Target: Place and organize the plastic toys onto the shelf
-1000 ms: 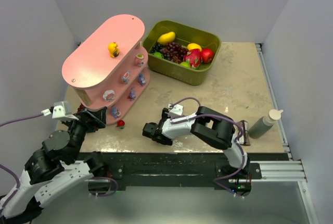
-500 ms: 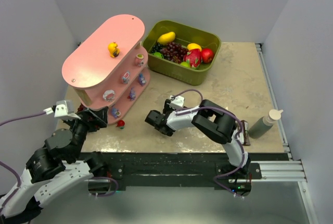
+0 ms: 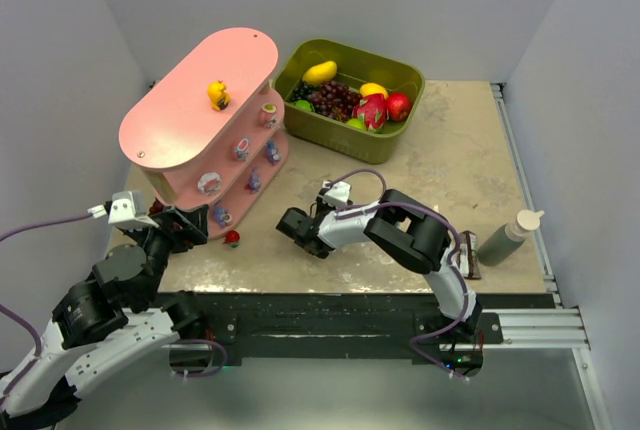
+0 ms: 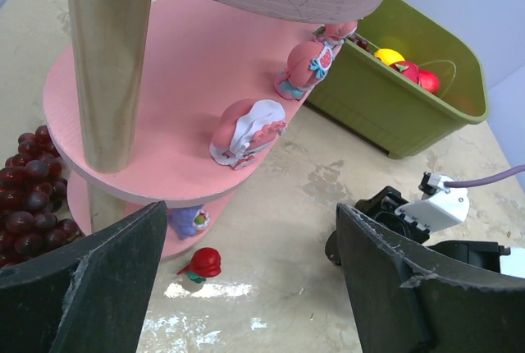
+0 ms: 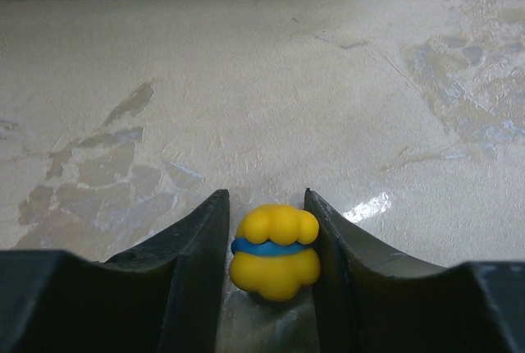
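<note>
my right tool (image 5: 265,204) has narrowed to grip the small yellow blue-banded plastic toy (image 5: 274,251), my left tool (image 4: 250,213) staying open.

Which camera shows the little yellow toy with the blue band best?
The right wrist view: the yellow toy sits large and sharp between the fingers. In the top view the right gripper hides it; the left wrist view shows only that gripper.

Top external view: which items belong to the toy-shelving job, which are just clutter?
Job: shelf, yellow toy on top, figurines on lower tiers, red toy, yellow-blue toy in right claw.
Clutter: olive bin of fruit, loose grape bunch, squeeze bottle.
</note>
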Controlling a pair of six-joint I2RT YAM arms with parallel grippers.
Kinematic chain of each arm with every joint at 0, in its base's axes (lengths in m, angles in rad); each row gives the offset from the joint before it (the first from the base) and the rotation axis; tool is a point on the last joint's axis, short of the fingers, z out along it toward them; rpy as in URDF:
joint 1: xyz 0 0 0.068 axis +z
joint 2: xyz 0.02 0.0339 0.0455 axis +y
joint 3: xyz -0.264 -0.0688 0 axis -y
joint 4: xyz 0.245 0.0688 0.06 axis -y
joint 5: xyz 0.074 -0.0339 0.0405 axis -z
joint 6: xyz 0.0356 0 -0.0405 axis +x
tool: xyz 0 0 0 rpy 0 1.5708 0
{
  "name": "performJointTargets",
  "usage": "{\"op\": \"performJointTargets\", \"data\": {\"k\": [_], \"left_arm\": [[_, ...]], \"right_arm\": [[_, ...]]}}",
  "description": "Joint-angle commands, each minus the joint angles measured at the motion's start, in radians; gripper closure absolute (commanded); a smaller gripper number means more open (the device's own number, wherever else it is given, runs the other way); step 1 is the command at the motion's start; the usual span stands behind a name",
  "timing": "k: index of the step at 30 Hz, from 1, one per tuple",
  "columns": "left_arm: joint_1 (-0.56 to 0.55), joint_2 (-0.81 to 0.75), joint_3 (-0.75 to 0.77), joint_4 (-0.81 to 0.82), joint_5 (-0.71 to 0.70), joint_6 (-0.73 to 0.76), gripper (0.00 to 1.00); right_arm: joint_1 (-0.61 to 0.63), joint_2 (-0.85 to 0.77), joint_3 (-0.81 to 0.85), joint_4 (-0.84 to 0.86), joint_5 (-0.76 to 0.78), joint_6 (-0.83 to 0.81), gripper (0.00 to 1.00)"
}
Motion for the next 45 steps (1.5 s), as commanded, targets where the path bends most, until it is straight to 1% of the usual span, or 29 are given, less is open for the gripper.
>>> {"op": "performJointTargets", "data": {"k": [1, 4, 6, 7, 8, 11, 12, 13, 14, 15, 17, 18, 19, 23, 25, 26, 30, 31, 32, 35, 37, 38, 40, 41, 42, 43, 44, 45], "left_arm": [[0.001, 0.004, 0.027, 0.002, -0.024, -0.023, 0.12], [0.001, 0.001, 0.030, -0.001, -0.024, -0.026, 0.12], [0.001, -0.001, 0.032, -0.003, -0.024, -0.025, 0.12], [0.001, -0.004, 0.035, -0.003, -0.024, -0.026, 0.12], [0.001, -0.004, 0.038, -0.003, -0.024, -0.025, 0.12], [0.001, -0.006, 0.044, -0.006, -0.021, -0.025, 0.12], [0.001, -0.004, 0.044, -0.007, -0.023, -0.022, 0.12], [0.001, -0.006, 0.046, -0.009, -0.023, -0.023, 0.12], [0.001, -0.006, 0.049, -0.012, -0.024, -0.023, 0.12], [0.001, -0.006, 0.050, -0.018, -0.027, -0.023, 0.12], [0.001, -0.007, 0.052, -0.024, -0.039, -0.031, 0.12], [0.001, -0.012, 0.050, -0.027, -0.046, -0.032, 0.12], [0.001, -0.012, 0.049, -0.027, -0.050, -0.032, 0.12], [0.001, -0.012, 0.026, 0.009, -0.063, -0.013, 0.12], [0.001, 0.002, 0.037, -0.004, -0.069, -0.019, 0.12], [0.001, 0.005, 0.040, -0.021, -0.073, -0.029, 0.12], [0.001, -0.009, 0.057, -0.040, -0.072, -0.034, 0.12], [0.001, -0.013, 0.066, -0.043, -0.064, -0.034, 0.12], [0.001, -0.022, 0.070, -0.053, -0.060, -0.032, 0.12], [0.001, -0.036, 0.084, -0.060, -0.041, -0.032, 0.12], [0.001, -0.039, 0.092, -0.060, -0.006, -0.037, 0.12], [0.001, -0.039, 0.090, -0.060, 0.008, -0.048, 0.12], [0.001, -0.038, 0.083, -0.058, 0.049, -0.081, 0.13], [0.001, -0.036, 0.080, -0.064, 0.068, -0.098, 0.14], [0.001, -0.038, 0.075, -0.058, 0.085, -0.109, 0.15], [0.001, -0.039, 0.055, -0.049, 0.112, -0.121, 0.15], [0.001, -0.044, 0.046, -0.034, 0.124, -0.126, 0.15], [0.001, -0.044, 0.026, -0.029, 0.134, -0.129, 0.16]], "right_arm": [[-0.018, 0.078, -0.028, -0.084, -0.174, 0.017, 0.61], [-0.020, 0.075, -0.031, -0.090, -0.169, 0.024, 0.68], [-0.020, 0.063, -0.034, -0.093, -0.160, 0.031, 0.78], [-0.020, 0.055, -0.045, -0.091, -0.148, 0.030, 0.85], [-0.020, 0.043, -0.052, -0.087, -0.137, 0.025, 1.00], [-0.020, -0.046, -0.111, 0.014, -0.134, -0.079, 1.00], [-0.020, -0.072, -0.127, 0.083, -0.139, -0.163, 1.00], [-0.020, -0.142, -0.156, 0.114, -0.149, -0.203, 1.00], [-0.020, -0.176, -0.173, 0.151, -0.177, -0.255, 1.00], [-0.020, -0.221, -0.192, 0.242, -0.201, -0.371, 1.00], [-0.020, -0.336, -0.224, 0.313, -0.281, -0.494, 1.00], [-0.021, -0.370, -0.223, 0.359, -0.299, -0.574, 1.00], [-0.021, -0.425, -0.208, 0.375, -0.322, -0.628, 1.00], [-0.023, -0.521, -0.120, 0.410, -0.424, -0.865, 1.00], [-0.024, -0.557, -0.066, 0.427, -0.459, -0.932, 1.00], [-0.027, -0.584, -0.045, 0.432, -0.476, -0.999, 1.00], [-0.047, -0.626, 0.091, 0.459, -0.569, -1.156, 1.00], [-0.050, -0.628, 0.115, 0.464, -0.621, -1.185, 1.00], [-0.055, -0.629, 0.136, 0.484, -0.649, -1.251, 1.00], [-0.084, -0.641, 0.185, 0.535, -0.775, -1.338, 1.00], [-0.134, -0.632, 0.246, 0.526, -0.865, -1.348, 1.00], [-0.151, -0.626, 0.268, 0.525, -0.940, -1.363, 1.00], [-0.203, -0.586, 0.355, 0.498, -1.016, -1.363, 1.00], [-0.220, -0.570, 0.389, 0.475, -1.098, -1.368, 1.00], [-0.252, -0.554, 0.455, 0.461, -1.140, -1.375, 1.00], [-0.266, -0.519, 0.484, 0.452, -1.183, -1.381, 1.00], [-0.280, -0.504, 0.510, 0.443, -1.259, -1.386, 1.00], [-0.309, -0.487, 0.565, 0.435, -1.305, -1.386, 1.00]]}}
